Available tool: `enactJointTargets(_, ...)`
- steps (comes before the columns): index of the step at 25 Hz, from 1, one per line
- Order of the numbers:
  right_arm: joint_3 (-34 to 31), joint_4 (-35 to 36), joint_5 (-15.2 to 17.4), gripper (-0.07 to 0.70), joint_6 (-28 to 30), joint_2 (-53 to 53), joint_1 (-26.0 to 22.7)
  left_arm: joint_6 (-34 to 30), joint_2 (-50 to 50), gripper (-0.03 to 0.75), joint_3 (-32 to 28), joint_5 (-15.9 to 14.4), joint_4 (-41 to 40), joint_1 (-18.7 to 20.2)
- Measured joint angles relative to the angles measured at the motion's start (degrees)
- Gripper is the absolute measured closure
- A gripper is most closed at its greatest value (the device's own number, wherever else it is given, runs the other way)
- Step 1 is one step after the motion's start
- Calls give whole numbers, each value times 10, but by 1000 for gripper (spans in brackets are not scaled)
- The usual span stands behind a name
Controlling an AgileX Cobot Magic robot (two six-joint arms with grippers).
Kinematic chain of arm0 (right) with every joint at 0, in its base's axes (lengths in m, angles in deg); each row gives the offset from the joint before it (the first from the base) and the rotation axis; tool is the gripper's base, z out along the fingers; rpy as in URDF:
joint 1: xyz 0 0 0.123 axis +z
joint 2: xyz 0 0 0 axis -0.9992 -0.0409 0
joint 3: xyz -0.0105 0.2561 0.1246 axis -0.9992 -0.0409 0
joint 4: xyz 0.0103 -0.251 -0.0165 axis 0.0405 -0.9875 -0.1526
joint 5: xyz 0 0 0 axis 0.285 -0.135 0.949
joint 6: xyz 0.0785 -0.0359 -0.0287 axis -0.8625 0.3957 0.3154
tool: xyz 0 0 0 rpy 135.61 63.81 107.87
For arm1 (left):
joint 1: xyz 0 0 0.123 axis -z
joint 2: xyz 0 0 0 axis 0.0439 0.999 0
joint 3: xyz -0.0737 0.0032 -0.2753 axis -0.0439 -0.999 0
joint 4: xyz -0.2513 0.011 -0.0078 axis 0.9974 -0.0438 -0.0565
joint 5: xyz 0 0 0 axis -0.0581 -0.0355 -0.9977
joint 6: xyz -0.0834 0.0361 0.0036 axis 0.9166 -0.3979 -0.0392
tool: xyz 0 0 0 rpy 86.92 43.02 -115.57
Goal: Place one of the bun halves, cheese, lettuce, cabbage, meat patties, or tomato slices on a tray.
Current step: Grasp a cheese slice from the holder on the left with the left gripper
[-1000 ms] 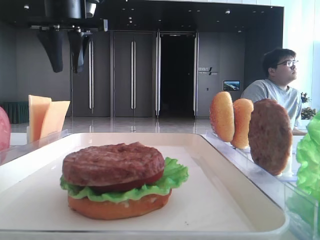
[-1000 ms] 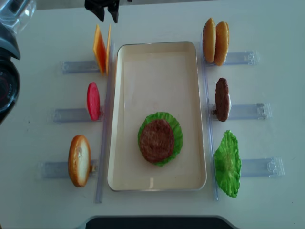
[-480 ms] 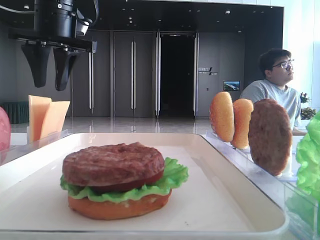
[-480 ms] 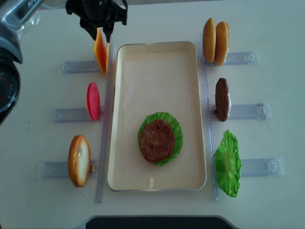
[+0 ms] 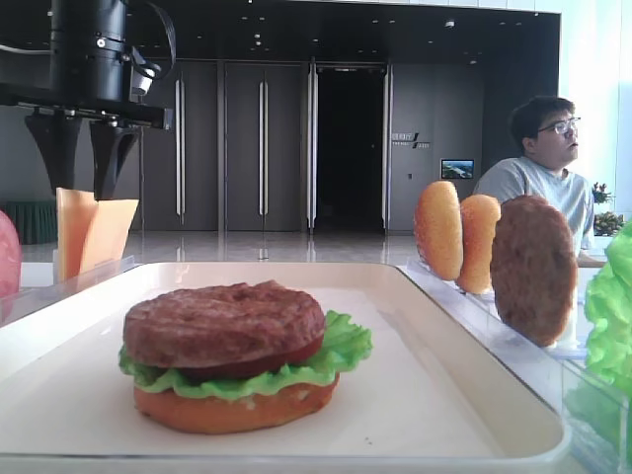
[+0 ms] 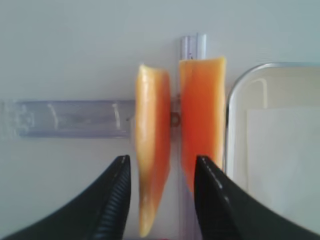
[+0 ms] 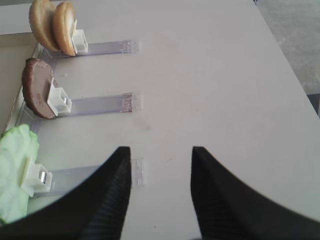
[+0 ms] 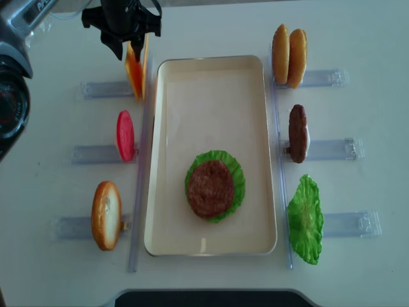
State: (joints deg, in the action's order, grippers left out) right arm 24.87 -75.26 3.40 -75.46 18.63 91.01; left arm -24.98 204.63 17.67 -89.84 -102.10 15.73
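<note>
Left wrist view looks straight down on two thin pale yellow-orange cheese slices standing upright in a clear plastic rack, just beside the cream-white rectangular tray. Its black left gripper is spread, one finger either side of the left slice, not visibly pinching it. Over on the bare table, the right gripper hangs spread, holding nothing.

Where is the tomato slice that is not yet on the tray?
In the overhead view, the tomato slice stands upright in a clear rack left of the tray, between the cheese and a bun half.
</note>
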Motion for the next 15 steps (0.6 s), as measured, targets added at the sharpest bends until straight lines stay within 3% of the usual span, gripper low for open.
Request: enactJointTargets(15, 0, 0, 0, 352, 0, 0, 0, -22, -9, 391, 0, -8, 11, 0)
